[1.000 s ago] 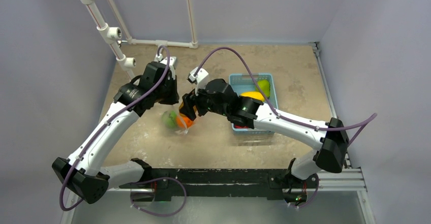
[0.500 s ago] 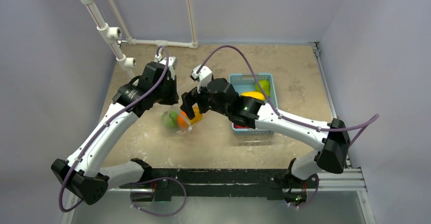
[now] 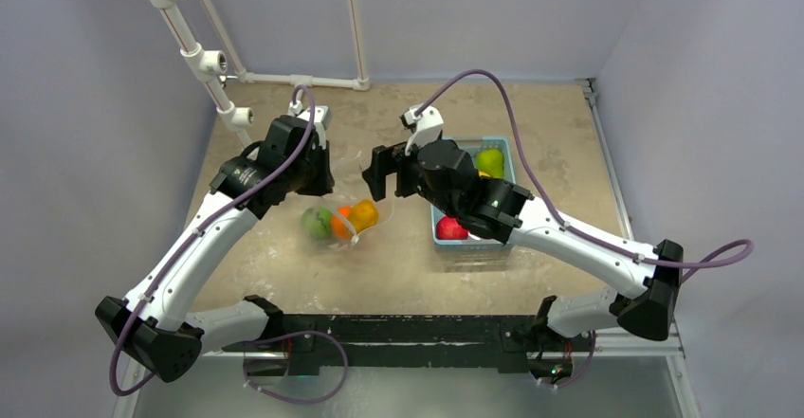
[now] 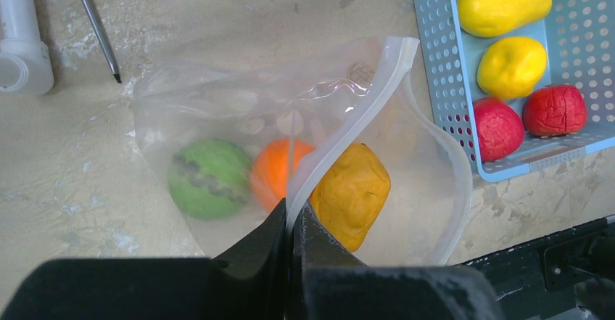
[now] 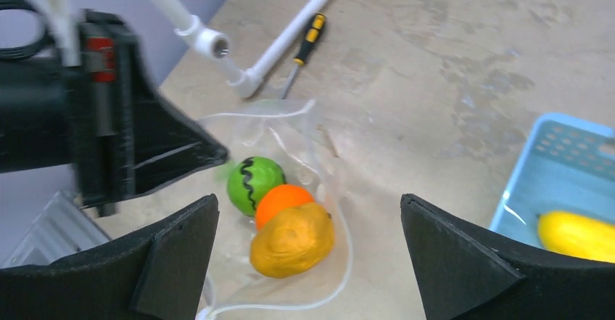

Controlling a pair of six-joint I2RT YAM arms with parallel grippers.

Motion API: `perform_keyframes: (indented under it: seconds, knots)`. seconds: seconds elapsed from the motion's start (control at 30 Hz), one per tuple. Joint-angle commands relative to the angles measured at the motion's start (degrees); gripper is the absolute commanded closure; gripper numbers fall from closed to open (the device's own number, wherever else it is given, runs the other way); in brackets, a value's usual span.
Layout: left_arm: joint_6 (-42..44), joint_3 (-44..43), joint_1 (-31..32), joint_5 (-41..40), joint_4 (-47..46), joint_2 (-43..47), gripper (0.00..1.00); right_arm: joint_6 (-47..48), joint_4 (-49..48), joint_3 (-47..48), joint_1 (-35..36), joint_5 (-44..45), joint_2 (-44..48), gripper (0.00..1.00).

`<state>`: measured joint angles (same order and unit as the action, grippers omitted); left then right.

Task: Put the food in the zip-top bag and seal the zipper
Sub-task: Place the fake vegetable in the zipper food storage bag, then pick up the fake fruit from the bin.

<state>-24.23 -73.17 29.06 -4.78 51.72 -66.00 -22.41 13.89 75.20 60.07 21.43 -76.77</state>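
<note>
- Let go of the lumpy ochre toy fruit [image 3: 364, 215] within the last second: out of the right hand [image 3: 382, 173], now inside the clear crinkly zip-top bag [image 4: 217, 102], touching the round orange toy fruit [image 4: 275, 178] and near the green dark-striped toy fruit [image 4: 209, 178].
- Drew that right hand back toward 3 o'clock, off the bag's mouth; hangs with fingers spread wide, holding nothing.
- Kept the left hand [image 4: 292, 222] in place at the bag's 11 o'clock, fingers pinched tight on the whitish zipper strip [image 4: 362, 113], holding the mouth lifted and gaping.
- Makes three pieces bagged. Seems to leave five in the light-blue slotted plastic basket [image 4: 435, 59] at the bag's 3 o'clock: two yellow toy fruits [image 4: 511, 66], two red toy fruits [image 4: 555, 109] and one green toy fruit [image 3: 489, 162]. Hard to be sure of that count with the arm across part of the basket.
- Calls next, on this reading, for another reach into the basket; no sealing begun yet.
- Beige, mottled, scuffed surface [image 3: 550, 115]; carries a yellow-and-black-handled screwdriver [image 4: 98, 33] toward the bag's 11 o'clock and white plastic piping [image 3: 204, 58] along the 10 to 12 o'clock side.
- Pale lilac walls [image 3: 474, 10] close in on three sides; metal rail [image 3: 614, 181] along the 3 o'clock edge.
</note>
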Motion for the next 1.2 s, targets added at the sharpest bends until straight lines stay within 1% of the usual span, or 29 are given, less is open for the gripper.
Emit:
perform_keyframes:
  seconds: [0.0,0.23,0.37,0.53,0.73,1.17]
  knots:
    - [1.0,-0.5,0.2,0.6,-2.1,0.4,1.00,-6.4,5.7,-2.1,-3.2,4.1,2.7,0.04]
    - [1.2,-0.4,0.2,1.1,-2.6,-0.2,1.00,-11.8,10.8,-6.6,-10.7,3.2,4.7,0.06]
    - [1.5,-0.4,0.2,1.2,-2.8,-0.5,1.00,-15.2,14.2,-8.6,-13.2,4.3,3.4,0.05]
    - [1.7,-0.3,0.2,1.7,-3.2,-0.8,1.00,-18.7,16.6,-10.6,-18.1,4.3,0.5,0.04]
    - [2.2,0.5,0.2,1.5,-3.5,-0.6,1.00,-19.3,15.8,-13.6,-22.9,3.7,-1.9,0.04]
    - [2.8,1.2,0.2,1.3,-3.5,0.2,1.00,-20.3,11.5,-18.0,-26.7,3.5,-8.2,0.04]
